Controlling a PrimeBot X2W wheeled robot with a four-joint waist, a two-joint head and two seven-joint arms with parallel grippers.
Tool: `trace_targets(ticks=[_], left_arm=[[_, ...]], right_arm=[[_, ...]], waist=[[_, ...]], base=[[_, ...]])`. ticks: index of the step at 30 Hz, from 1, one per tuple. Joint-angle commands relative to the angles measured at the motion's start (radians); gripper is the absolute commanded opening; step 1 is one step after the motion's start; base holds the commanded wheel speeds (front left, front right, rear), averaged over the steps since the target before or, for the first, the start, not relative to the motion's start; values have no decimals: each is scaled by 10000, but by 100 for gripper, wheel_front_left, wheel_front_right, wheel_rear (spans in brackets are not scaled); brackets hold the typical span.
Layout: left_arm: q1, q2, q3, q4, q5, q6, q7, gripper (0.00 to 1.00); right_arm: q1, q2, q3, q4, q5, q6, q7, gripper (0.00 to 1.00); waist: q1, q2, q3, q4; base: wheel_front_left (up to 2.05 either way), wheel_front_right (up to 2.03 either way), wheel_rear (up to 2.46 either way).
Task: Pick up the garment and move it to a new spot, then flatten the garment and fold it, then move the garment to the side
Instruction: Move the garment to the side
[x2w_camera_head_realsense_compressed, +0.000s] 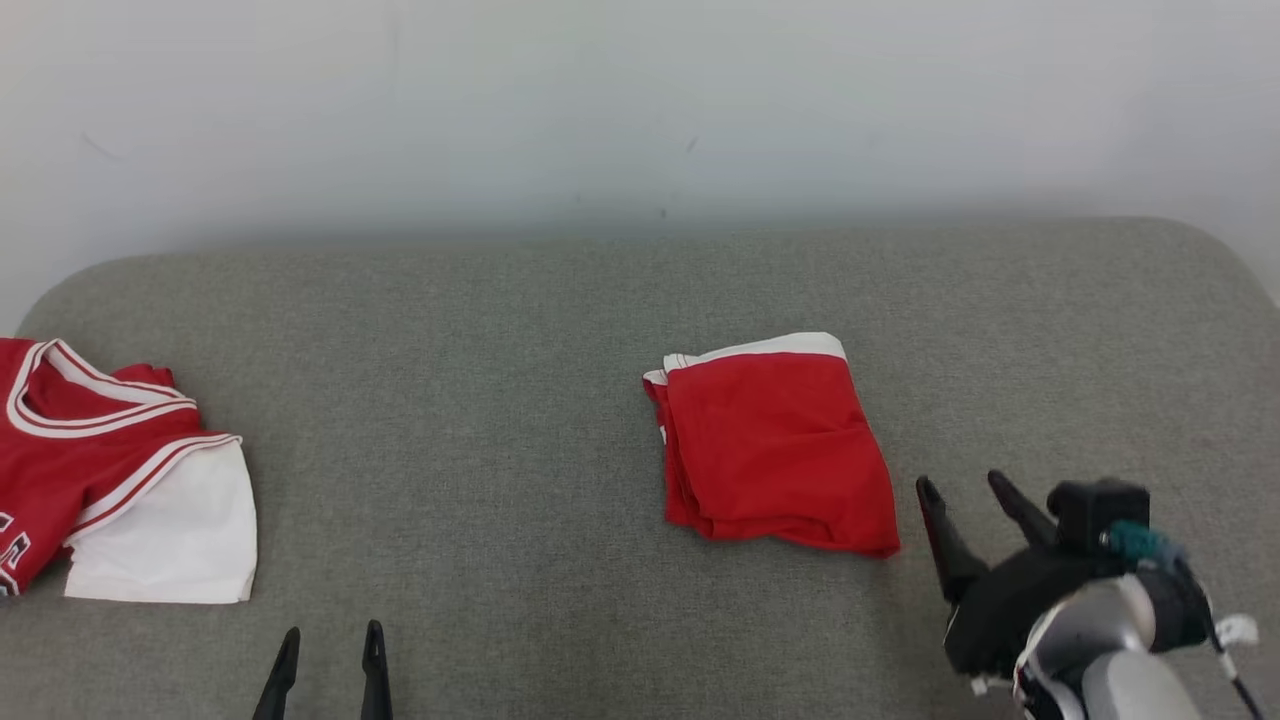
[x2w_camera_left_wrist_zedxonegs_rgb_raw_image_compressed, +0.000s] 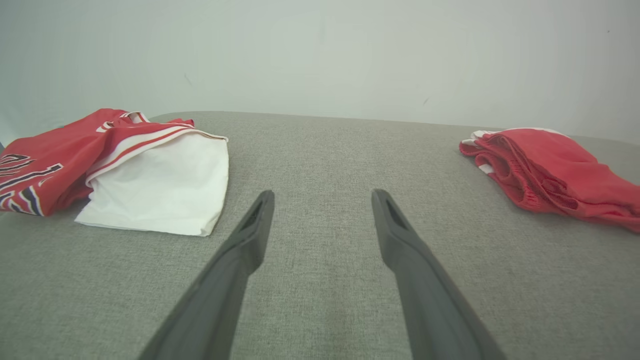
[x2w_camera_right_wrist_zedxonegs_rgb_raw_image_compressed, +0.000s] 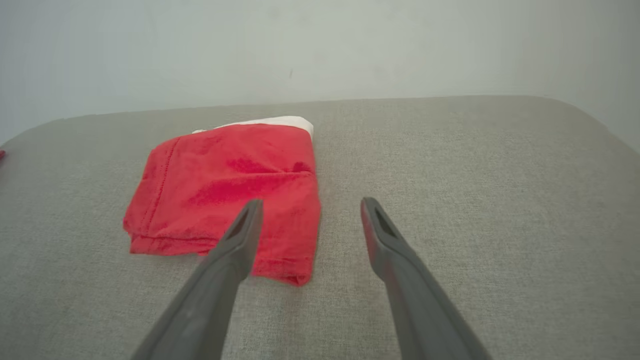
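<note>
Fingers: left gripper (x2w_camera_head_realsense_compressed: 332, 630) and right gripper (x2w_camera_head_realsense_compressed: 962, 482) both spread, empty.
Garment: folded red garment (x2w_camera_head_realsense_compressed: 775, 450) near right gripper.
Risk: pinching only the top layer would likely undo the fold.

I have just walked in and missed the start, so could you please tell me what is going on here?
A two-armed robot is handling garments on a grey fabric-covered surface. The red shorts lie folded near the middle. The right tool is open beside their near right corner and holds nothing. The left tool is open and empty at the lower left. A red and white jersey lies loosely folded at the left edge.
</note>
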Motion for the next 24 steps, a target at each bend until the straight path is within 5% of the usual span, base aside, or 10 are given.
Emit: trace_targets(ticks=[1,10,17,24], left_arm=[[-99,-12,-62,-37,-40,59,-33,100],[-341,-14,-542,-8,-163,15,-33,100],[-546,-14,-843,-54,-257,63,-33,100],[-834,-12,-1022,-134,-306,94,-33,100]], right_arm=[[-341,-10,-78,-83,222,-23,629,100],[-2715,-228,-1153,457,141,-23,5110,100],[-3852,-145,-1850,2084,-925,-23,6229,100],[-4580,143,-2459,3665,-1743,-23,5969,100]], waist=[[-1,-1,73,124],[-1,-1,473,961],[-1,-1,953,1608],[-1,-1,1507,1955]], base=[[0,0,0],[0,0,0],[0,0,0],[0,0,0]])
